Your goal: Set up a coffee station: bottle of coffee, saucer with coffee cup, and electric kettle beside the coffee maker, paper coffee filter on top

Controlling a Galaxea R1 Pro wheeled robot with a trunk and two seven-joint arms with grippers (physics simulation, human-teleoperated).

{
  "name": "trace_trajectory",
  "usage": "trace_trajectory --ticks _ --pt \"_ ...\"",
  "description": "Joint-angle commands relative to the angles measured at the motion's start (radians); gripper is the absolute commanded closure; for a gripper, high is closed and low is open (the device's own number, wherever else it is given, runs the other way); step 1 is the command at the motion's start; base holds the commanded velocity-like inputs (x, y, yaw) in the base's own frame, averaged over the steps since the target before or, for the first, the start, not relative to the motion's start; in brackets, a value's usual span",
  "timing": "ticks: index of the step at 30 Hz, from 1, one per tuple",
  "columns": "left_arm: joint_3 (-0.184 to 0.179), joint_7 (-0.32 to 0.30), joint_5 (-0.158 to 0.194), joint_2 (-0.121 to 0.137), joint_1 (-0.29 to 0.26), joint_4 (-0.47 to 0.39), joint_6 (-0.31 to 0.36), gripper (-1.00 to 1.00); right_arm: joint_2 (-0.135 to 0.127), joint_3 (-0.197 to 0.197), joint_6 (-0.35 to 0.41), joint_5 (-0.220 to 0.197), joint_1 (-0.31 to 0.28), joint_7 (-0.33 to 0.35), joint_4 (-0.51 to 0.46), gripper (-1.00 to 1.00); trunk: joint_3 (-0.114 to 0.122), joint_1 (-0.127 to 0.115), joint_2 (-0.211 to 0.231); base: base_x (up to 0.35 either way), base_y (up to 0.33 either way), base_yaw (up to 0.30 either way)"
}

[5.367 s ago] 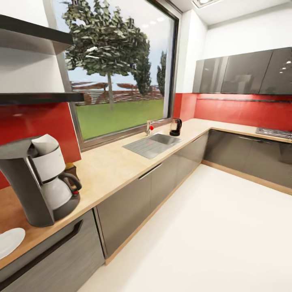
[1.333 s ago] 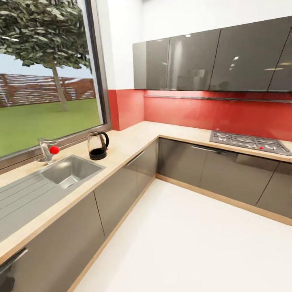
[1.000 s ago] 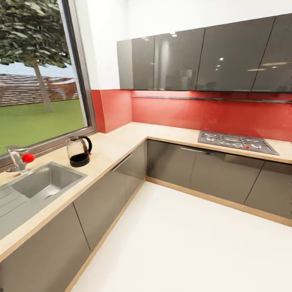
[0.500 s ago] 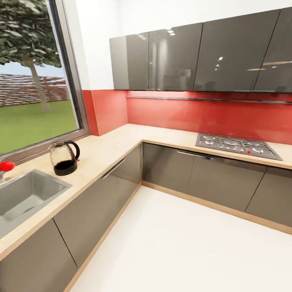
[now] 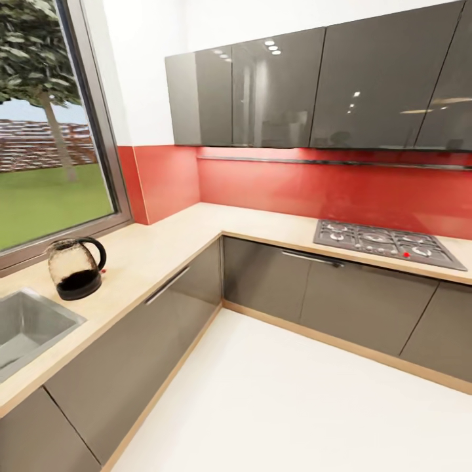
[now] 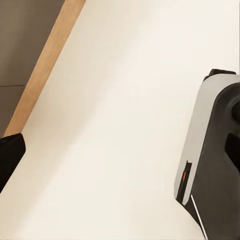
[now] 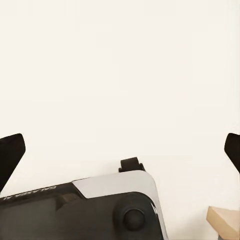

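The electric kettle (image 5: 74,267) stands upright on the tabletop (image 5: 157,246) at my ten o'clock, just beside the sink (image 5: 26,326). My right hand (image 7: 120,150) gapes wide, empty; my left hand's state I cannot tell.

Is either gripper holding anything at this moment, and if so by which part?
Nothing is held. The right gripper is open over bare floor; the left cannot be told. The kettle stands on the countertop.

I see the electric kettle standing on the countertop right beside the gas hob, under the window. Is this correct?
Not quite. In the head view the electric kettle stands on the countertop under the window, but beside the sink, not the gas hob. The hob is on the other run of the counter, past the corner.
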Motion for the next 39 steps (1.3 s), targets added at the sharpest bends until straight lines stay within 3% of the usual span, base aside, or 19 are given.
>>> trace_trajectory --ticks 1,15,39 --pt "0.007 -0.002 0.004 0.000 0.000 -0.002 -0.002 -1.00 0.000 -0.003 -0.004 -0.002 -0.001 0.000 0.001 -1.00 -0.001 0.001 -0.001 0.309 -0.149 0.000" --pt "0.007 -0.002 0.004 0.002 0.000 -0.002 -0.002 -1.00 0.001 -0.002 -0.004 -0.002 -0.001 0.000 0.001 -1.00 -0.001 0.001 -0.001 0.312 -0.129 0.000" --pt "0.007 -0.002 0.004 0.001 0.002 -0.002 -0.002 -1.00 0.002 -0.001 -0.004 -0.002 -0.001 0.000 0.001 -1.00 -0.001 0.001 -0.001 0.335 -0.011 0.000"
